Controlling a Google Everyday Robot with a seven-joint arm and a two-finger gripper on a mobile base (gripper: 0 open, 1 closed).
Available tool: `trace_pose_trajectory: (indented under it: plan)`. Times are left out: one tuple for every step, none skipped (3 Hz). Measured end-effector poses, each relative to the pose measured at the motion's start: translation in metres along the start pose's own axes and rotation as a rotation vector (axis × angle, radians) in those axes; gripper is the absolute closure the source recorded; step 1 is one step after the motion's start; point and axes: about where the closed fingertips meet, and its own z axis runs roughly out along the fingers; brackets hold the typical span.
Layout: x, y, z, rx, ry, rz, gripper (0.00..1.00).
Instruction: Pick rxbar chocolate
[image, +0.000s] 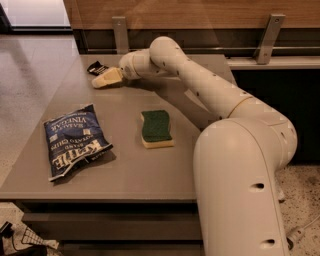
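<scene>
There's the rxbar chocolate (97, 68), the small black wrapper with pale lettering, lying flat at the far left corner of the table (150, 170), close to the far edge. Right on its near-right side we have the claw (99, 81), low over the tabletop and angled down toward the bar. Its tip is just beside the wrapper's near edge or perhaps touching it; we cannot say which, and we cannot tell whether the claw is open or closed. We judge this to be the closing-in stage of the pick, with nothing lifted yet. To do it well, we'd want the claw centred across the bar's narrow width rather than its length, so both sides of the grip land on the wrapper together. It's a thin, flat thing, so the approach has to go right down to the table surface, or the grip slides over the top. Careful with any sideways nudge too: the bar sits near the corner, and a push leftward or farther away could send it off the edge. Once it's pinched, a straight lift looks like the safe call. Further out, the green-and-yellow sponge (156, 128) sits mid-table, well apart, and the blue chip bag (75, 140) lies at the near left, so neither crowds the arm (210, 90) reaching in from the right.
</scene>
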Motion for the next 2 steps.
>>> trace_pose_trajectory:
  plan:
    - [-0.0015,0.0075,0.0109,-0.026,0.016,-0.009,0.0]
    - [0.0014,0.0151,0.0155,-0.047,0.031,-0.004,0.16]
